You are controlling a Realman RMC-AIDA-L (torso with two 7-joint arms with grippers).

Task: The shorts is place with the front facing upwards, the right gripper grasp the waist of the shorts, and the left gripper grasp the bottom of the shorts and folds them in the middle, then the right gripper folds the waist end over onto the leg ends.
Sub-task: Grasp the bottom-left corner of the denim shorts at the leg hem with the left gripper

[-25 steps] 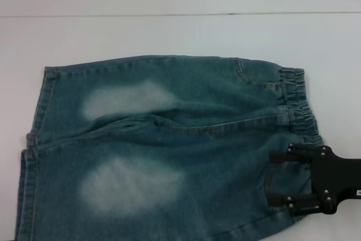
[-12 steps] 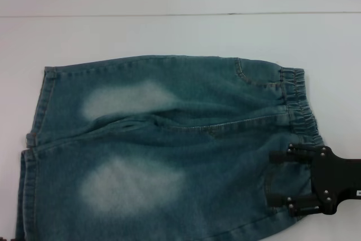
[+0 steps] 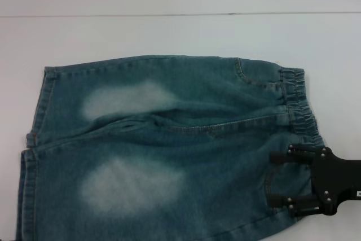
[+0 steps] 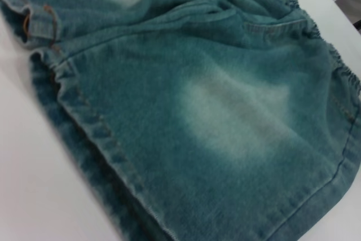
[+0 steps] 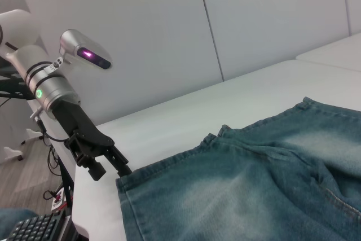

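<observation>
Across the middle of the head view, the shorts (image 3: 163, 150) lie flat on the white tabletop (image 3: 169, 32), front up, the waist (image 3: 299, 105) at the right of the frame and the leg ends (image 3: 34, 145) at the left. At the lower right, the right pincer (image 3: 272, 179) hangs over the waist end, its two fingers spread apart and gripping nothing yet. The right wrist view catches the left pincer (image 5: 110, 159) at its lower left, just beside the leg hems, whether open or closed I can't tell. So we're at the grasping stage, I'd say, and no fold has begun. Next, by my reckoning: the right pincer comes down and closes on the waistband, the left takes a hem, then both lift together.
</observation>
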